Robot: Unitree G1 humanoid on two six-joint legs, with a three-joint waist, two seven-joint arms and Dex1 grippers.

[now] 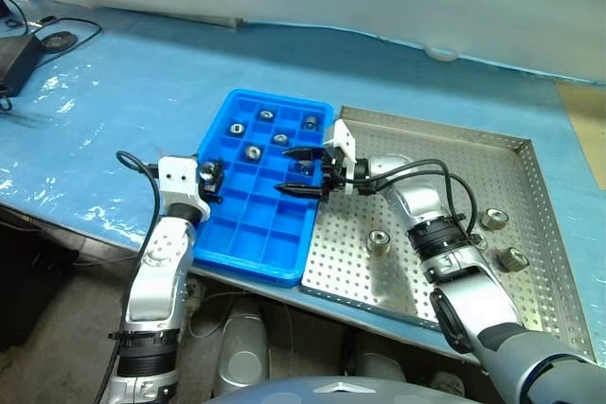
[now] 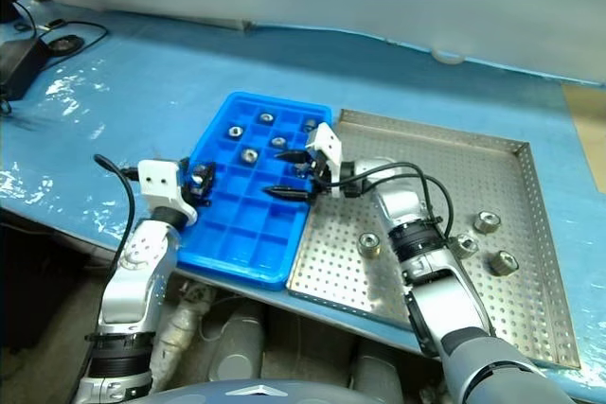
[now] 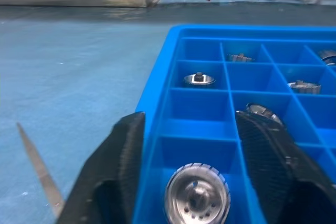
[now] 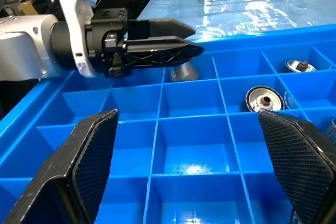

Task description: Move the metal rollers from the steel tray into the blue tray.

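The blue tray lies left of the steel tray and touches it. Several metal rollers sit in the blue tray's far cells. Several more, such as one roller, lie on the steel tray's perforated floor. My left gripper reaches over the blue tray's left rim. Its fingers stand apart around a roller with a gap on each side, in a cell by that rim. My right gripper hangs wide open over the blue tray's middle, pointing left, with nothing between its fingers.
Black cables and a power adaptor lie on the blue table cover at the far left. The front rims of both trays run close to the table's front edge. A pale wall closes the back.
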